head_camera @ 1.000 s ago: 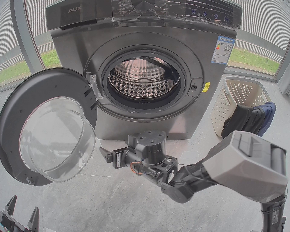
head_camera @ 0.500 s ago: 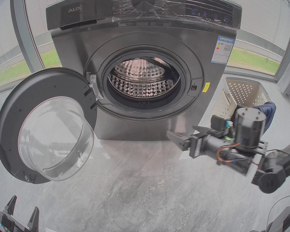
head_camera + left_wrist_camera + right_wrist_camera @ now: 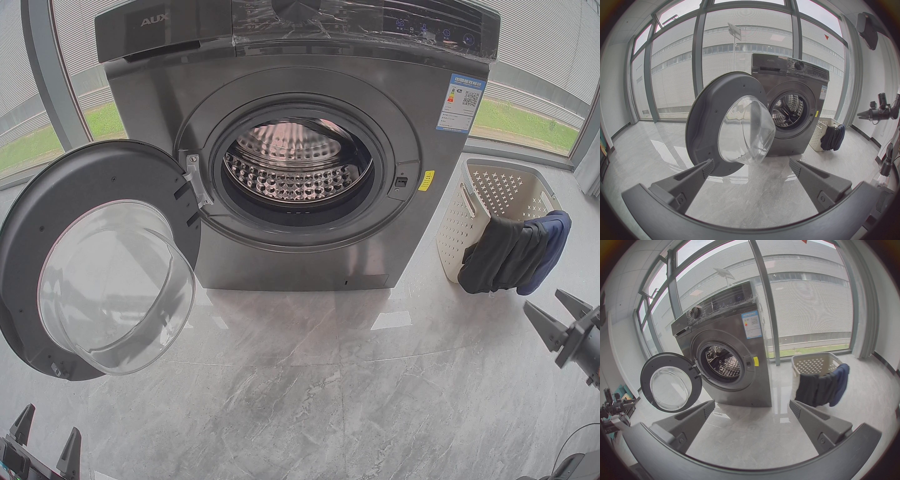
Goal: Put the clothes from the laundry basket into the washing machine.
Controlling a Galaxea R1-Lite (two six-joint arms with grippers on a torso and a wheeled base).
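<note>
The grey washing machine (image 3: 431,237) stands with its round door (image 3: 37,250) swung out to the left, and its steel drum (image 3: 294,165) is bare. Right of it sits the cream laundry basket (image 3: 500,181). A dark grey garment (image 3: 500,253) and a blue one (image 3: 549,240) hang over the basket's front rim. My right gripper (image 3: 544,300) is open and holds nothing, just in front of the basket and low at the right edge. In its wrist view (image 3: 751,405) the clothes (image 3: 815,388) lie ahead. My left gripper (image 3: 49,431) is open and empty at the bottom left.
Grey marble floor (image 3: 312,375) spreads in front of the machine. The open door with its glass bowl (image 3: 119,281) juts over the floor on the left. Tall windows (image 3: 537,119) run behind the machine and the basket.
My right arm has swung from in front of the machine's base to the far right, near the basket, with its gripper still open. The left gripper has not moved.
</note>
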